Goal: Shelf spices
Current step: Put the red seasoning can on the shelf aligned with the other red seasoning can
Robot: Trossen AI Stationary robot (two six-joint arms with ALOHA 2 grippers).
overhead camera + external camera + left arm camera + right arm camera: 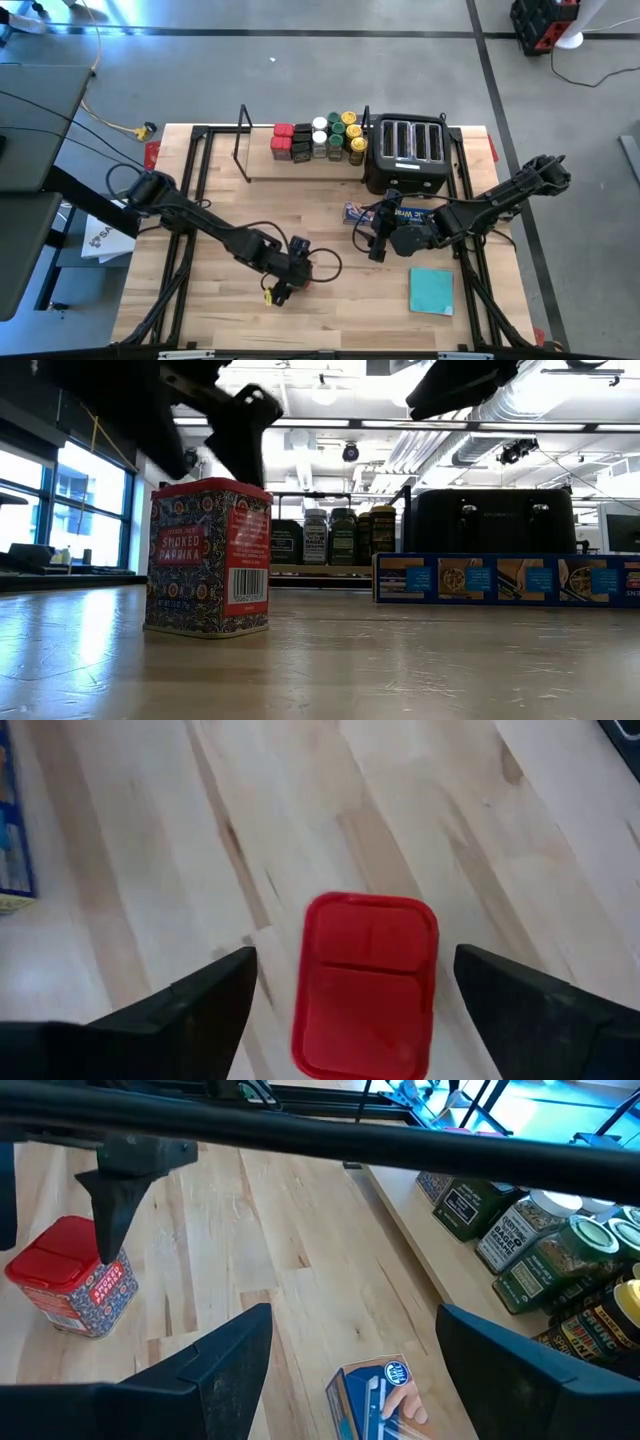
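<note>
Left gripper hovers over the paprika tin, fingers spread either side, tin upright on tabletop. Risk: off-centre close tips it. Right gripper idles spread above blue box.

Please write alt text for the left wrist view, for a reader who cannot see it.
Seen from above, a red-lidded spice tin stands on the light wood table, between the left gripper's two open dark fingers, which do not touch it. A blue box's edge shows at one side.

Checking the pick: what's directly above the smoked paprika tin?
The left gripper hangs open above the paprika tin, jaws either side of its red lid, not touching. The tin's underside is hidden.
</note>
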